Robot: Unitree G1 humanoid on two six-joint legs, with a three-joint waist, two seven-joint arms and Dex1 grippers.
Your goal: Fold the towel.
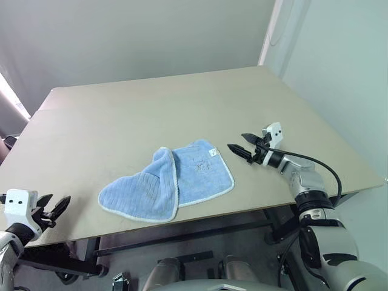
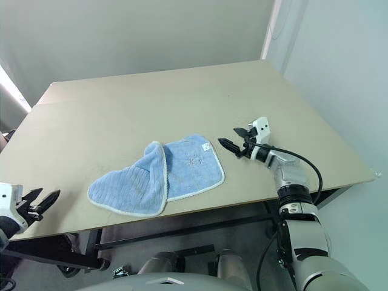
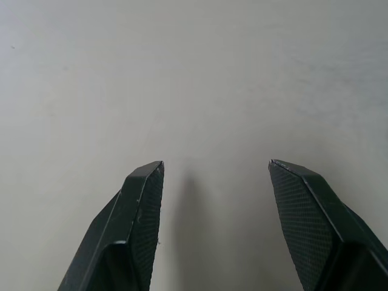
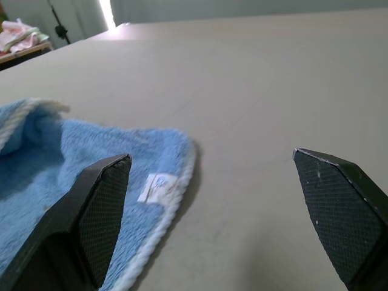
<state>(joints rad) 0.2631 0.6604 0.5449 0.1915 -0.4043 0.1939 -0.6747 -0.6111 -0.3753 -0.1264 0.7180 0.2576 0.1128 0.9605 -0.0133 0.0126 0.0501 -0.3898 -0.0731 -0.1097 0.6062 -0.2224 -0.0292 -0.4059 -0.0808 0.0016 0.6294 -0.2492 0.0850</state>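
towel (image 1: 167,185) half-folded on table (image 1: 121,115); right gripper (image 1: 241,145) wide beside it, left gripper (image 1: 53,209) apart, empty

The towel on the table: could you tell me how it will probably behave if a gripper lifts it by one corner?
The towel is likely floppy: one part already lies draped over the rest, so a lifted corner would probably leave the rest hanging or dragging. Its ribbed terry surface suggests it is not slippery on the table. It looks thin and probably light, so the open right gripper could likely raise it easily.

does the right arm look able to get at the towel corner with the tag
Probably yes: the right gripper is open just beside the towel, with only bare table between its fingers and that corner.
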